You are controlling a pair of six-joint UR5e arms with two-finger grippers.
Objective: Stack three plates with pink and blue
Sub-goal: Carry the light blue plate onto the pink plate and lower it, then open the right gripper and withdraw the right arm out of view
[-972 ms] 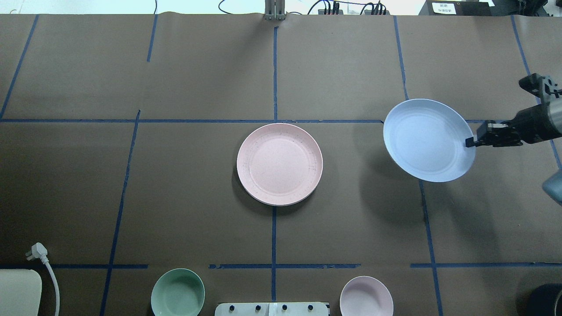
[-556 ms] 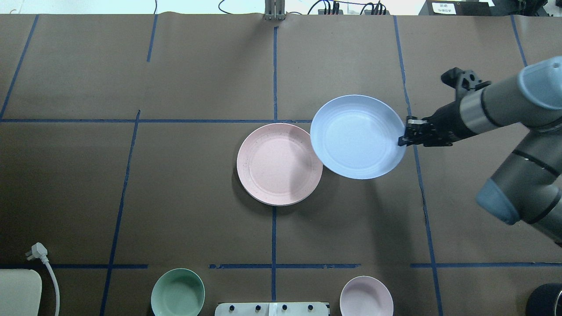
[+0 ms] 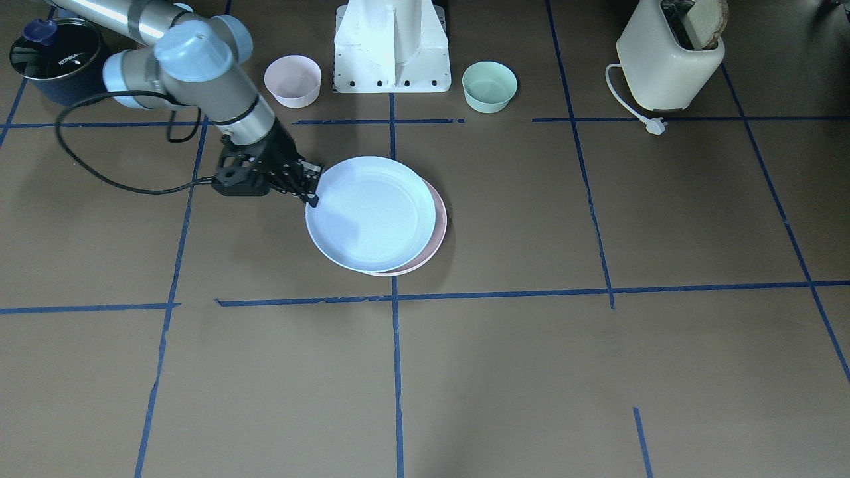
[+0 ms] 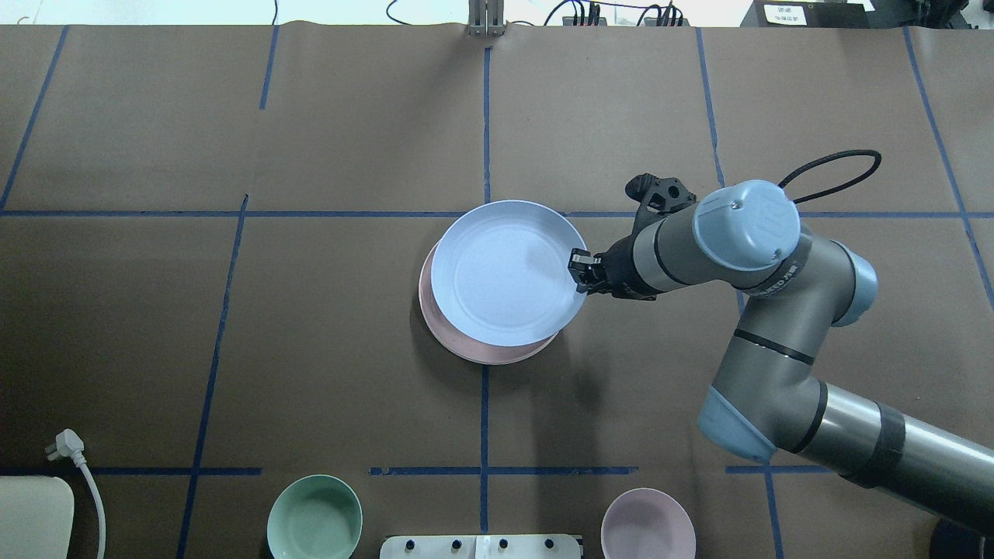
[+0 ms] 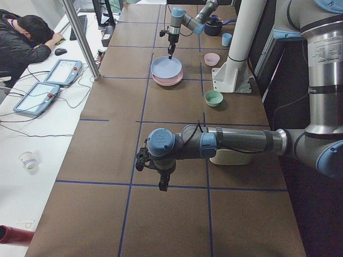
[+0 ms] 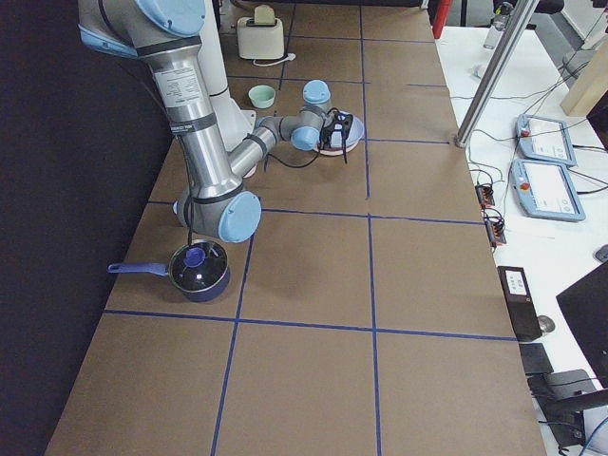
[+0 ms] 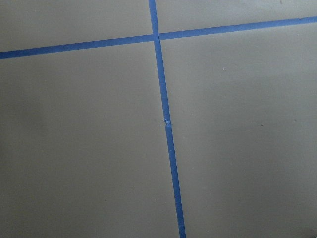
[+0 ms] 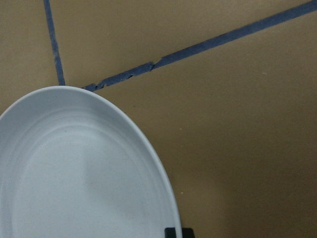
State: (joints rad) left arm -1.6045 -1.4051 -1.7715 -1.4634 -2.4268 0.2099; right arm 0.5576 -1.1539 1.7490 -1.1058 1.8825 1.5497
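My right gripper is shut on the right rim of the light blue plate. It holds that plate over the pale pink plate, which lies on the table's middle. The blue plate covers most of the pink one and sits a little off toward the far side. I cannot tell if the two touch. From the front, the right gripper grips the blue plate, and the pink rim shows beside it. The cream-white plate is out of view. My left gripper hangs over bare table far to the left; it is wide open.
A mint-green bowl and a small pink bowl stand either side of the robot base. A cream toaster with its plug is at the near left. A dark pot is at the near right.
My right arm has carried the blue plate leftward from the table's right side to over the pink plate. The pink plate has not moved.
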